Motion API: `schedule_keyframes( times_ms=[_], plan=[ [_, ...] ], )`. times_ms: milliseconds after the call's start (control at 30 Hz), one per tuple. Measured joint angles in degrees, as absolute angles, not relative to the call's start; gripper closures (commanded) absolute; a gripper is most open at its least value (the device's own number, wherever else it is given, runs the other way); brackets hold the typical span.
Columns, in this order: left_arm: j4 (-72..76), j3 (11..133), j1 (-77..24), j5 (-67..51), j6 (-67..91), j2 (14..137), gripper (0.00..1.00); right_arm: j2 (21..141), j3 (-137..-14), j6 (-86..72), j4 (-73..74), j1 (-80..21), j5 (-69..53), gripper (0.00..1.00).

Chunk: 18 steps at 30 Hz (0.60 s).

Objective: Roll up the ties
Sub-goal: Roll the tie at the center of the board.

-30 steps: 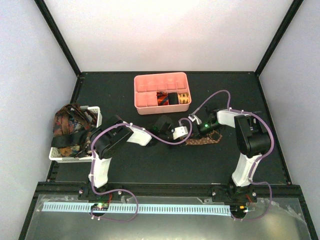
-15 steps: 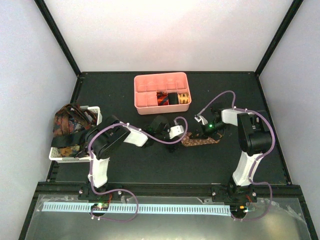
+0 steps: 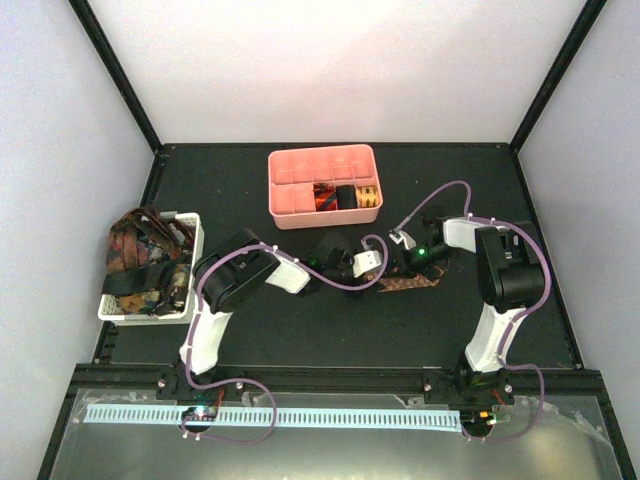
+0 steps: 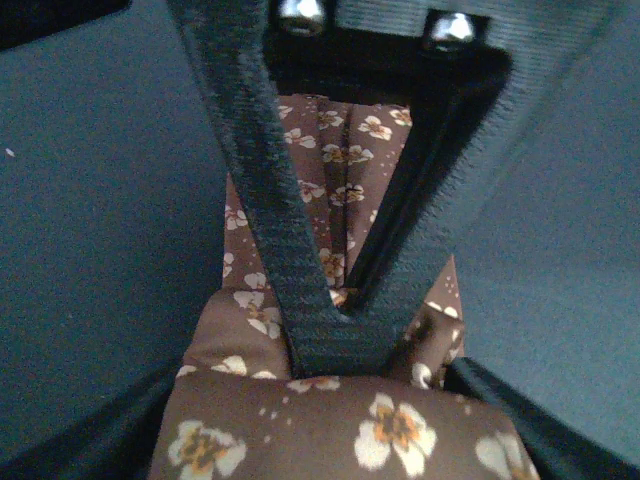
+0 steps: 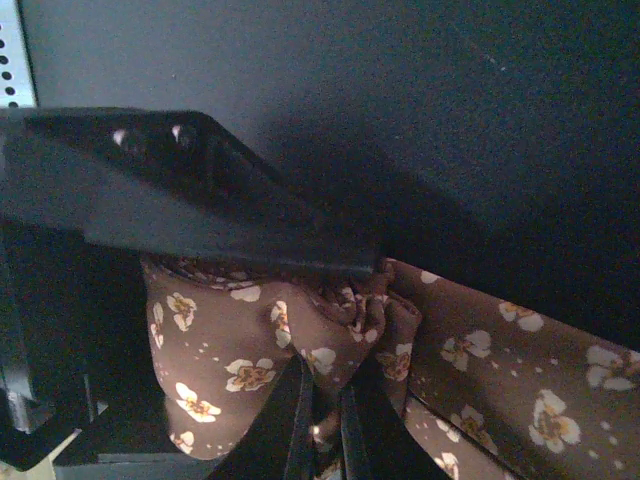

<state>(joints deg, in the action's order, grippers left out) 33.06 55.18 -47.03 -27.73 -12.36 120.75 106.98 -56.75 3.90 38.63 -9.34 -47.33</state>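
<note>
Brown tie (image 3: 408,285) with small flower print lies on the table (image 3: 300,320), right of its middle, between the pink tray (image 3: 290,190) and the near edge. One end is folded into a lump, and the rest lies flat toward the right edge. Right gripper (image 5: 325,395) is closed, pinching the fabric at the fold. Left gripper (image 3: 382,270) meets it from the left. Its fingers (image 4: 90,440) stand apart on either side of the folded end, and I can't tell if they press it. Pink tray is at the far edge, centre, with rolled ties (image 3: 345,196) in its near-right compartments: red-orange, black, gold. White basket (image 3: 190,225) is at the left edge, with loose ties (image 3: 140,255) piled in it.
</note>
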Motion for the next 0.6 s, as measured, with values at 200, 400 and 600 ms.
schedule_keyframes(
  times_ms=[200, 400, 600],
  plan=[
    [31.00, 54.98, -47.35, -25.87, -13.72, 119.85, 0.55, 106.98, -57.01, 4.89, 39.07, -9.23, -48.14, 0.65],
    [25.61, 51.88, -47.35, -22.79, -15.90, 115.24, 0.52, 105.03, -57.45, 6.42, 40.56, -9.52, -50.17, 0.52],
    [23.44, 51.70, -47.35, -22.28, -16.53, 114.32, 0.51, 103.70, -57.43, 5.04, 39.40, -13.08, -53.19, 0.53]
  ],
)
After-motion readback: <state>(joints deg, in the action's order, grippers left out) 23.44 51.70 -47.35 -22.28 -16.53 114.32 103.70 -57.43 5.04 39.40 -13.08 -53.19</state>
